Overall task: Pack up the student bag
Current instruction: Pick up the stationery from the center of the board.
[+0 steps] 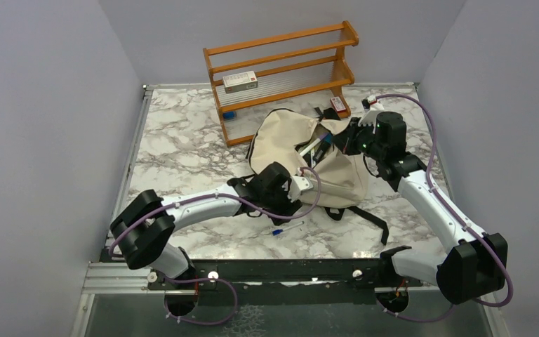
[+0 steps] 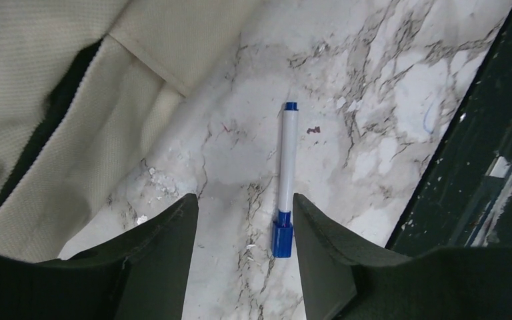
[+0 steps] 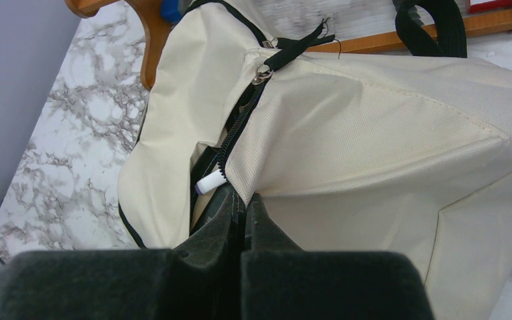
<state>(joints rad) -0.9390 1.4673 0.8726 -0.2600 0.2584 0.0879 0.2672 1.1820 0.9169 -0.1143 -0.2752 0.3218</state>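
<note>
Pickup of the blue marker (image 2: pixel 287 180) was the step in hand. The left gripper (image 2: pixel 245 207) hung open astride it on the table (image 1: pixel 182 140), just beside the student bag (image 1: pixel 281 133) lying before the wooden rack (image 1: pixel 281 70). The right gripper (image 3: pixel 243 200), closed, seemingly pinched the bag's zipper edge. The next move called for centring, descending and closing.

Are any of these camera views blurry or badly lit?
Top external view: even soft light, no glare, sharp throughout. Left wrist view: marker crisp, left gripper dark and slightly soft. Right wrist view: student bag weave crisp; right gripper near-black, details lost.
</note>
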